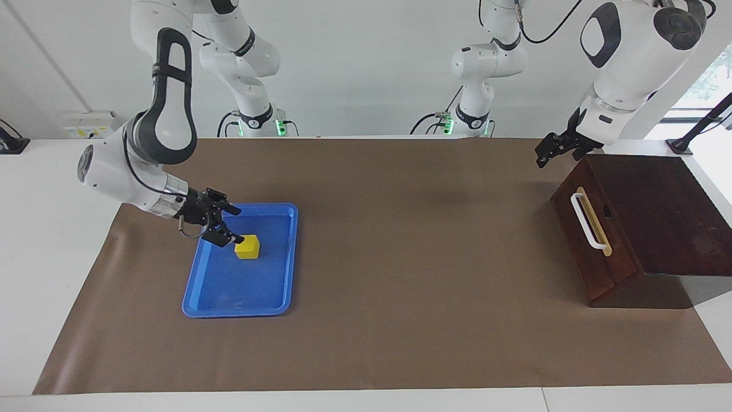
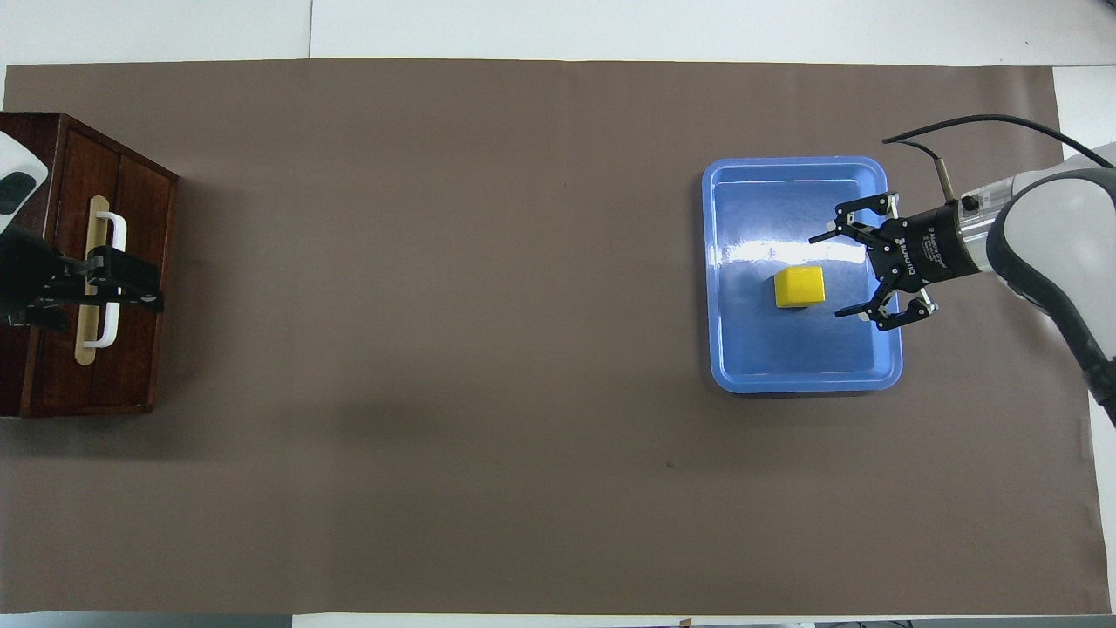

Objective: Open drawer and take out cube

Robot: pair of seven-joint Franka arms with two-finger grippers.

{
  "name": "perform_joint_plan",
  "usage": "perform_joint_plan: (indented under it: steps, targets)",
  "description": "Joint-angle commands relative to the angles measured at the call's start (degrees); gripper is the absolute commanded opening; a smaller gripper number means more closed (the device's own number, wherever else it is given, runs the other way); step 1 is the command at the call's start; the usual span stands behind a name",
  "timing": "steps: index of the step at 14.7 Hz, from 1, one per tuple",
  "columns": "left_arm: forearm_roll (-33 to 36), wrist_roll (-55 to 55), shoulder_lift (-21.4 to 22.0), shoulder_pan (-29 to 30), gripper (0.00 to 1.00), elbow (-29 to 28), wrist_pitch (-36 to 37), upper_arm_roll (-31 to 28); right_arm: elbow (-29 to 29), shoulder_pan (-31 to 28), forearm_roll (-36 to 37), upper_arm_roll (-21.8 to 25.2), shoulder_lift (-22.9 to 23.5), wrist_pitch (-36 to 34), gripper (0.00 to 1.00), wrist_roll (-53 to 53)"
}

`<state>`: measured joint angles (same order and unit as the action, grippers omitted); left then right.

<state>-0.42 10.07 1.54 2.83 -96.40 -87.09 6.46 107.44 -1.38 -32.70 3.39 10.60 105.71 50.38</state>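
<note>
Now the bright yellow cube [image 1: 247,246] sits in the blue tray [image 1: 269,300], beside the right tool's [image 1: 227,226] spread fingers.

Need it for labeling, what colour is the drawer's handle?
White, on a tan strip; the drawer's handle shows best in the facing view.

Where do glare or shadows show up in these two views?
Overhead view: a white glare streak lies on the blue tray floor beside the yellow cube. Facing view: the wooden drawer box casts a dark shadow on the brown mat; bright window washes out the corner.
</note>
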Motion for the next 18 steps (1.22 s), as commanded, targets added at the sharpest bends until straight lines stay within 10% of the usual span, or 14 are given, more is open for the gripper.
perform_joint_plan:
  steps: [1,18]
  targets:
    - [-0.81,-2.51,-0.22,1.30,1.00,1.30,2.45,1.36,-3.70,1.55,7.89,-0.22,-3.04,-4.87,1.00,0.33]
    - [-1.07,-2.95,-0.75,1.39,1.00,2.10,-1.06,1.28,-10.14,4.28,30.85,-0.05,-14.29,-15.44,1.00,-45.89]
